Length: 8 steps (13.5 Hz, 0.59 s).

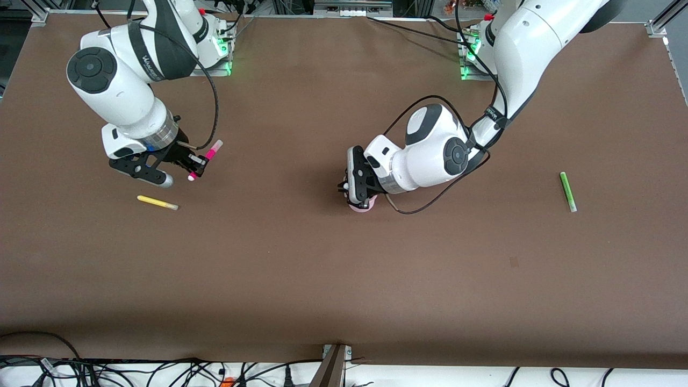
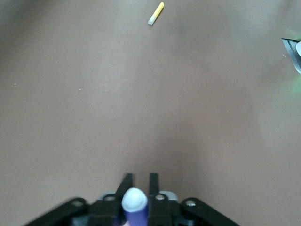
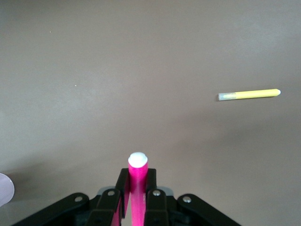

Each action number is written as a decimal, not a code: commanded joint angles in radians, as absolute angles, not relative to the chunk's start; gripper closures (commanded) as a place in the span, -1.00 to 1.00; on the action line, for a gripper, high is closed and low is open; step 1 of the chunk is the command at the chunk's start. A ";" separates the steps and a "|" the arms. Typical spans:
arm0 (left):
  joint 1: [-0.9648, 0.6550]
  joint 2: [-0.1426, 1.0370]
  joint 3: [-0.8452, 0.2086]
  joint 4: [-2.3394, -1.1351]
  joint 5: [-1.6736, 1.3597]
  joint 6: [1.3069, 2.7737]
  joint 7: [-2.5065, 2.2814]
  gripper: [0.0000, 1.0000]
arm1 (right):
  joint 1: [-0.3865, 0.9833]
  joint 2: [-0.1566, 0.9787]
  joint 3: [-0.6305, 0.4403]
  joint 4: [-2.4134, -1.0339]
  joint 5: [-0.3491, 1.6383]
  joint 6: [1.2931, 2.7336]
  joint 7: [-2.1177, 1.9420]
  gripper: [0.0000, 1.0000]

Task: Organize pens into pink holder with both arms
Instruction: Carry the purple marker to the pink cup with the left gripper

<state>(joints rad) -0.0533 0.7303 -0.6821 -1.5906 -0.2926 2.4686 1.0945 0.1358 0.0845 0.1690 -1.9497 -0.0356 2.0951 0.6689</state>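
The pink holder (image 1: 361,208) stands mid-table, mostly hidden under my left gripper (image 1: 352,196), which hangs right over it. In the left wrist view a purple pen (image 2: 135,205) with a pale cap stands between the fingers (image 2: 154,181). A gap shows at one side of the pen, so my left gripper (image 2: 139,176) is slightly open. My right gripper (image 1: 200,165) is shut on the magenta pen (image 1: 212,152), held above the table at the right arm's end; its white tip pokes out past the gripper (image 3: 137,172). A yellow pen (image 1: 157,202) lies just nearer the front camera than that gripper.
A green pen (image 1: 567,191) lies flat toward the left arm's end of the brown table (image 1: 344,279). The yellow pen (image 2: 156,13) also shows far off in the left wrist view, and the same pen (image 3: 249,94) in the right wrist view. Cables run along the front edge.
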 commanded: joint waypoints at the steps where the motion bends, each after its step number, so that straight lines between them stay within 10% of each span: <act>1: -0.052 0.720 -0.689 -1.588 -0.314 2.464 1.127 -1.00 | 0.138 0.089 0.169 -1.933 -0.058 2.077 0.690 1.00; 8: 0.122 0.559 -0.706 -1.572 -0.296 2.072 0.997 -1.00 | 0.193 0.121 0.172 -1.884 -0.087 2.077 0.833 1.00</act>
<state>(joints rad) 0.0400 0.6117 -0.7078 -1.5510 -0.2925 2.2013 1.0093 0.1525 0.0873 0.1707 -1.9381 -0.0509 2.0949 0.7475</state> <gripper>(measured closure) 0.000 0.824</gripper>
